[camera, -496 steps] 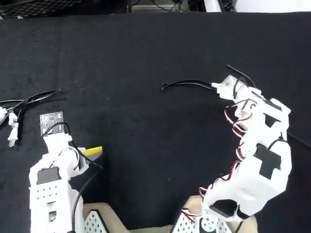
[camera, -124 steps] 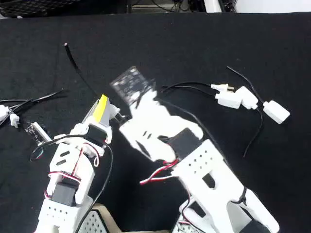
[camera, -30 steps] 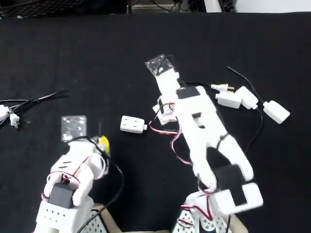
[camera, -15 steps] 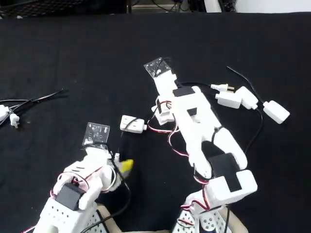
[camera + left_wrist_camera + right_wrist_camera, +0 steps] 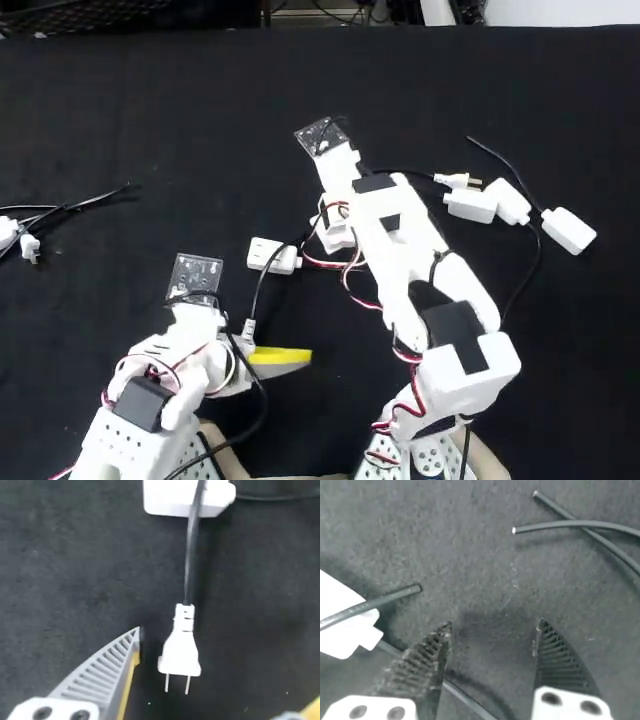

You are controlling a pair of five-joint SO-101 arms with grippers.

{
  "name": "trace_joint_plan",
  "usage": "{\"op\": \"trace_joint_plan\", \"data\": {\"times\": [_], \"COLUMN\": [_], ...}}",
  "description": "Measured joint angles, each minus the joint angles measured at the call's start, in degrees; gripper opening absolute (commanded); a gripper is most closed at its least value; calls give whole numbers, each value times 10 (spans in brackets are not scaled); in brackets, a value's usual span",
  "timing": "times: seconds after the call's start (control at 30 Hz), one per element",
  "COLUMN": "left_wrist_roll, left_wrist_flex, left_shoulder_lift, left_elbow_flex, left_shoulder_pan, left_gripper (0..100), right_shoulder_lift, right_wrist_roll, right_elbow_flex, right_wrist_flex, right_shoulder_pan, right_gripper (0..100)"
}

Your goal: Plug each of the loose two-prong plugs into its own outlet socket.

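Far left edge: spare plugs [image 5: 27,247] and cords [image 5: 75,200], same spot as a second ago. Lower left: left gripper [image 5: 268,348] stayed in place within the last second and spread wide open, gripping nothing, yellow finger [image 5: 282,355] sticking out sideways. Now sitting either side of the plug [image 5: 180,652], prongs bare, flat on the cloth just below centre, cord [image 5: 190,550] leading up to the socket [image 5: 272,256]. Centre: right gripper [image 5: 493,625] barely shifted, open and empty, hanging over bare cloth next to the socket. Probably a grab of that plug coming up, so nothing newly plugged in yet. Right side: white blocks [image 5: 475,207] and another plug [image 5: 455,180], not moved. Black cloth [image 5: 150,110] over the whole table. Along the top edge, dark mesh [image 5: 90,12] and cables [image 5: 340,10] behind it.
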Motion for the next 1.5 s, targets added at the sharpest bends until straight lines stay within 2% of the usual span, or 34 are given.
{"op": "trace_joint_plan", "data": {"times": [0.33,0.43,0.63,0.77,1.33,1.4,1.5], "left_wrist_roll": [0,0,0,0,0,-1,-21], "left_wrist_flex": [-1,-1,-1,-1,-27,-33,-33], "left_shoulder_lift": [0,0,0,0,0,0,0], "left_elbow_flex": [4,4,4,4,4,4,4], "left_shoulder_pan": [-5,-5,-5,-5,-6,-5,8], "left_gripper": [521,406,116,30,38,95,284], "right_shoulder_lift": [9,9,9,9,9,9,9], "right_wrist_roll": [1,1,1,1,1,1,1], "right_elbow_flex": [-13,-13,-13,-13,-13,-13,-13], "right_wrist_flex": [0,0,0,0,0,0,0], "right_shoulder_pan": [18,18,18,18,18,18,18], "right_gripper": [254,254,254,254,254,254,254]}}
